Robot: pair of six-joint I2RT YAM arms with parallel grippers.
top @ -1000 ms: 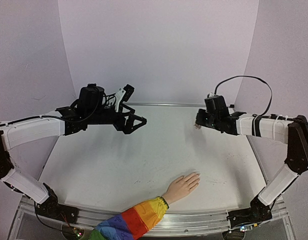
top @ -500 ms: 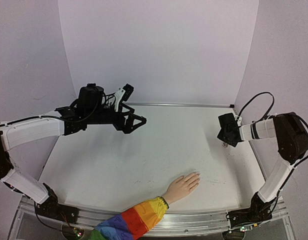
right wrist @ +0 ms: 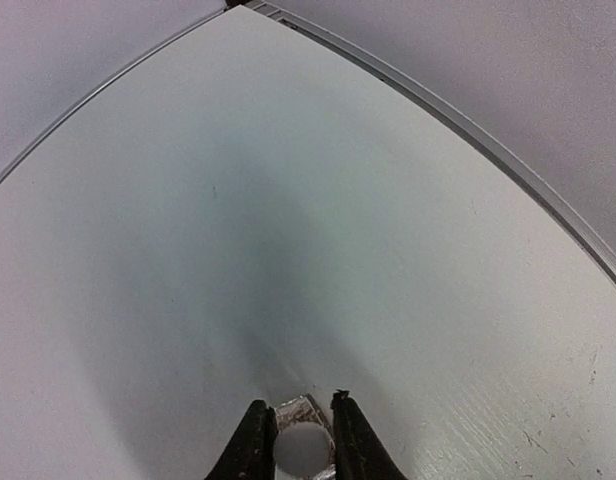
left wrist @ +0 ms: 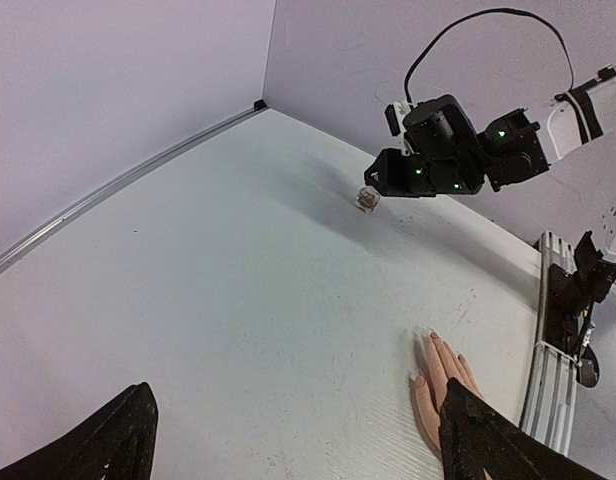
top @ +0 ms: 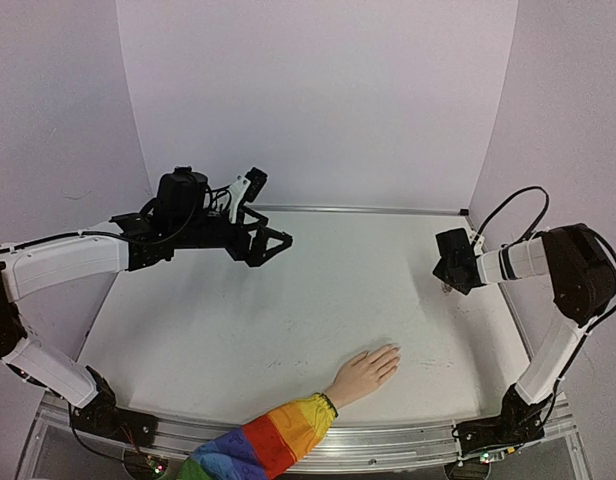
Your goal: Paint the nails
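At the near edge of the white table (top: 238,330), a rainbow-striped fabric sleeve (top: 268,443) reaches in from the front rail. It ends in a small flesh-coloured hand (top: 363,375) lying flat, palm down, its fingers pointing away toward the right. The tiny pale nails (left wrist: 426,336) sit at those fingertips, facing up, with neither arm near them. Farther back on the left, the black left gripper (left wrist: 300,400) hangs above the table with its two fingers spread wide and nothing between them. Across on the right side, well apart from the hand, the black right gripper (right wrist: 298,402) is low over the table, close to the right wall. Its two dark fingers are drawn in narrowly on either side of a small whitish bottle (right wrist: 302,445) that they are holding. The fingers lie right against the bottle's edges. Behind everything stands the plain pale lilac back wall (top: 318,100).
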